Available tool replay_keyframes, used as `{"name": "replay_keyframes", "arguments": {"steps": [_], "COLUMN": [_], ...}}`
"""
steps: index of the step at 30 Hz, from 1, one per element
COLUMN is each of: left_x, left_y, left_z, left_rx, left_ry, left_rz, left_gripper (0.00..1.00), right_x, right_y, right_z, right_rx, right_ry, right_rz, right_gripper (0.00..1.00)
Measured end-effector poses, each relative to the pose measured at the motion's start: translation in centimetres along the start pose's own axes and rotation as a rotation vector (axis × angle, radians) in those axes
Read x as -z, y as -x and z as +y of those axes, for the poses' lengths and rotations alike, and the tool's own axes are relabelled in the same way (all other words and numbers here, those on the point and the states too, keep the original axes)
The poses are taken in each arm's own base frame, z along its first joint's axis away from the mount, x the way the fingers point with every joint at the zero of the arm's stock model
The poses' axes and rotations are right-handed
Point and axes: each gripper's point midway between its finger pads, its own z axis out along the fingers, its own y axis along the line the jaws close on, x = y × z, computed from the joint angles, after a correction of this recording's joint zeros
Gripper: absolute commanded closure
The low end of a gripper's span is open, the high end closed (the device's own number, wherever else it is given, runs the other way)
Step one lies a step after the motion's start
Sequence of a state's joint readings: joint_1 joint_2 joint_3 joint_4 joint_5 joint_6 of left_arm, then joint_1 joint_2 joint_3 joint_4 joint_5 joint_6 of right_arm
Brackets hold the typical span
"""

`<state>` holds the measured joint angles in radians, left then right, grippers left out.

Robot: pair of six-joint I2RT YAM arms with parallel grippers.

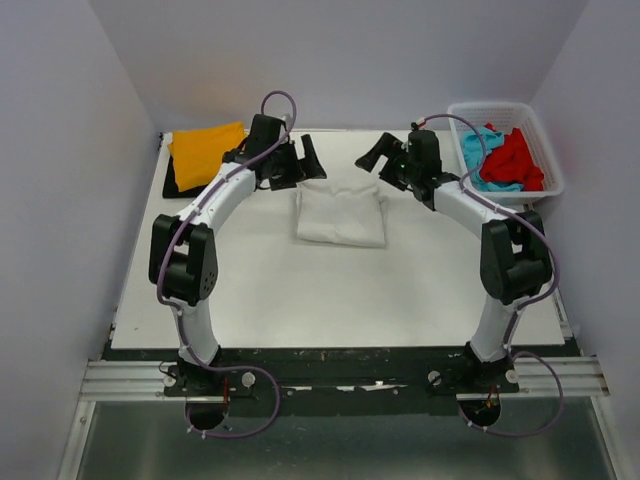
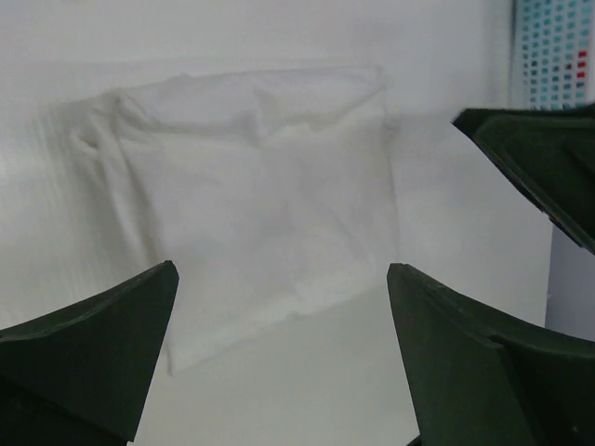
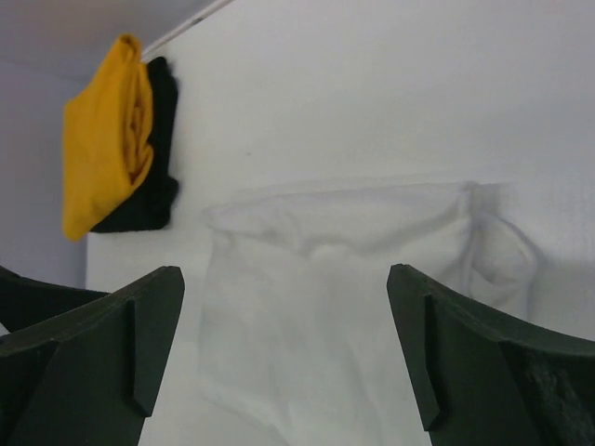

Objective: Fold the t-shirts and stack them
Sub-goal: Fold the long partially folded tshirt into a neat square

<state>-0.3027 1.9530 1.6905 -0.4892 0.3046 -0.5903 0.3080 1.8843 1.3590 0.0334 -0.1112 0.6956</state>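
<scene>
A folded white t-shirt (image 1: 340, 215) lies flat on the table (image 1: 250, 290) between my two arms. It also fills the left wrist view (image 2: 260, 195) and the right wrist view (image 3: 344, 297). My left gripper (image 1: 300, 165) (image 2: 284, 279) hovers open just off the shirt's far left corner, holding nothing. My right gripper (image 1: 380, 162) (image 3: 285, 279) is open too, above the far right corner, with nothing between its fingers. A folded orange t-shirt (image 1: 207, 152) (image 3: 102, 158) rests on a black t-shirt (image 1: 172, 180) (image 3: 158, 158) at the far left corner of the table.
A white lattice basket (image 1: 505, 145) (image 2: 556, 51) stands at the far right, with a red t-shirt (image 1: 515, 160) and a turquoise t-shirt (image 1: 480, 160) crumpled inside. White walls close in the table on the left, back and right.
</scene>
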Motion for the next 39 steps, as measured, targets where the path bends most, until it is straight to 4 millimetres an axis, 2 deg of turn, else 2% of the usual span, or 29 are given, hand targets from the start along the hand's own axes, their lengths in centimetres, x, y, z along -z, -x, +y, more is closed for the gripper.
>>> {"name": "replay_keyframes", "arguments": {"steps": [3,6,8,9,10,13,14,17,20,22,25,29,31,33,35,39], "left_x": [1.1,-0.2,-1.6,-2.0,-3.0,-4.7,-4.9,-4.1,-3.0,-2.6,-2.0,-0.9,0.5,2.4,3.8,5.8], "left_y": [-2.3,-5.6,-8.2,-8.8,-10.0,-12.2,-12.7,-13.0,-14.6,-15.8,-17.6,-19.9,-21.5,-23.8,-25.6,-27.1], "left_z": [-2.7,-3.5,-2.5,-2.1,-1.0,1.4,1.9,1.9,1.9,1.5,0.7,0.0,-0.1,0.0,-0.3,-2.3], "left_rx": [-0.029,-0.039,-0.028,-0.023,-0.009,0.018,0.025,0.020,0.011,0.002,-0.014,-0.028,-0.026,-0.025,-0.031,-0.052], "left_ry": [-0.096,-0.139,-0.122,-0.113,-0.090,-0.046,-0.043,-0.067,-0.085,-0.103,-0.127,-0.139,-0.138,-0.132,-0.127,-0.168], "left_rz": [0.015,0.075,0.138,0.153,0.187,0.243,0.251,0.222,0.212,0.209,0.213,0.219,0.223,0.250,0.279,0.302], "left_gripper": [0.02,0.01,0.01,0.01,0.01,0.01,0.02,0.02,0.02,0.01,0.02,0.02,0.01,0.01,0.01,0.01], "right_x": [0.0,-1.1,-2.5,-3.2,-3.8,-5.4,-5.7,-5.9,-5.5,-4.4,-1.7,3.9,7.0,9.9,11.9,15.0], "right_y": [-0.9,-2.6,-4.2,-4.9,-5.8,-7.7,-7.7,-7.4,-7.6,-8.1,-8.6,-8.8,-9.0,-9.7,-10.7,-13.7], "right_z": [2.5,2.9,2.0,1.2,0.3,-2.2,-2.3,-2.3,-2.2,-2.4,-2.4,-0.9,0.0,1.0,1.8,3.1], "right_rx": [-0.020,-0.044,-0.059,-0.064,-0.069,-0.077,-0.074,-0.051,-0.039,-0.034,-0.021,-0.011,-0.007,-0.010,-0.019,-0.033], "right_ry": [0.147,0.219,0.219,0.205,0.184,0.118,0.120,0.103,0.098,0.092,0.094,0.156,0.208,0.268,0.320,0.397], "right_rz": [0.048,0.101,0.133,0.147,0.162,0.186,0.182,0.163,0.163,0.176,0.200,0.201,0.188,0.188,0.197,0.253], "right_gripper": [0.00,0.00,0.00,0.00,0.00,0.00,0.00,0.00,0.00,0.00,0.00,0.00,0.00,0.00,0.00,0.00]}}
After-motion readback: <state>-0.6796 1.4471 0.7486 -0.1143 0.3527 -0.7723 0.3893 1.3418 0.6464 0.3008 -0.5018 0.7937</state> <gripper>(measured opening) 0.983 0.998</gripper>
